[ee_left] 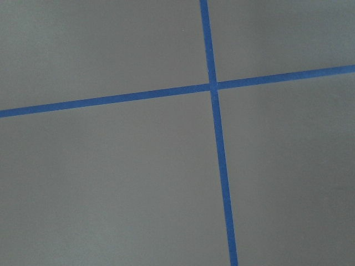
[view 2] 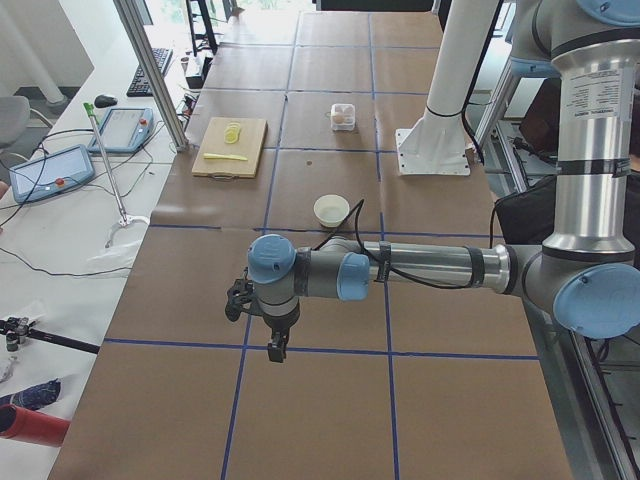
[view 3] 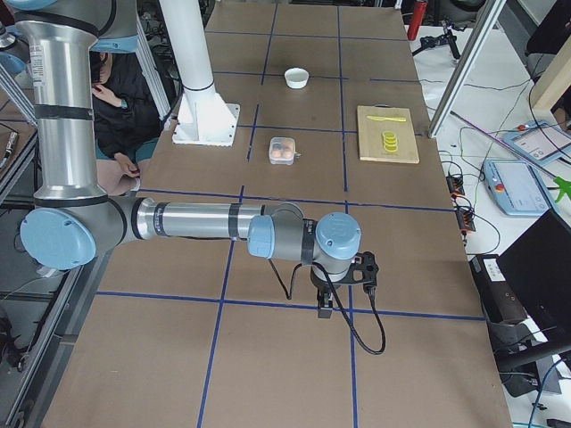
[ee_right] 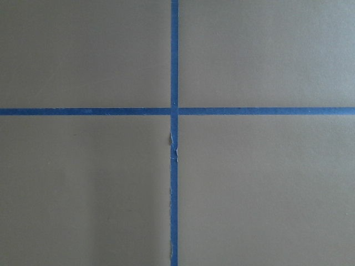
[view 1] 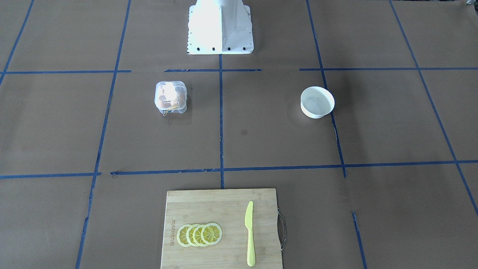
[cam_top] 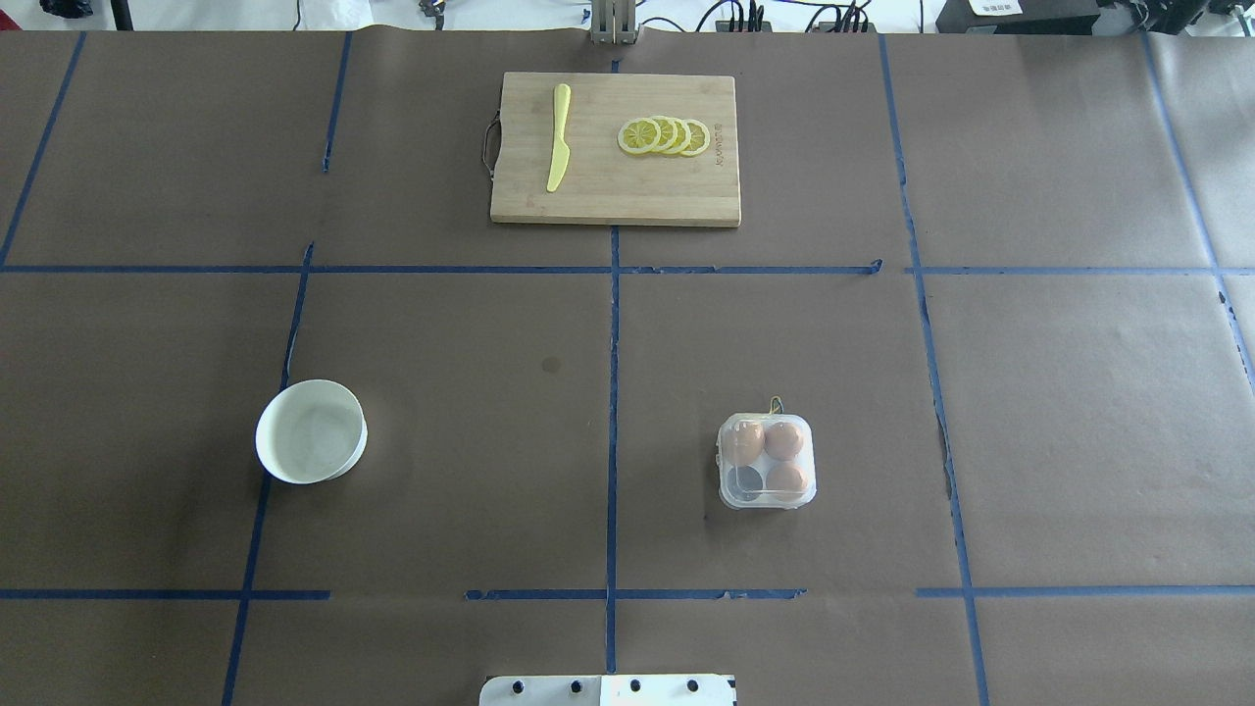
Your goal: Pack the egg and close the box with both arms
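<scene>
The clear plastic box stands on the table's right half in the overhead view, lid down over its cells. Three orange-brown eggs show through it; the fourth cell looks dark. The box also shows in the front-facing view. My left gripper shows only in the left side view, hanging over bare table far from the box; I cannot tell if it is open. My right gripper shows only in the right side view, also far from the box; I cannot tell its state. Both wrist views show only brown paper and blue tape.
A round white bowl, with nothing in it, sits on the table's left half. At the far edge lies a wooden cutting board with a yellow knife and several lemon slices. The robot's white base stands between the arms.
</scene>
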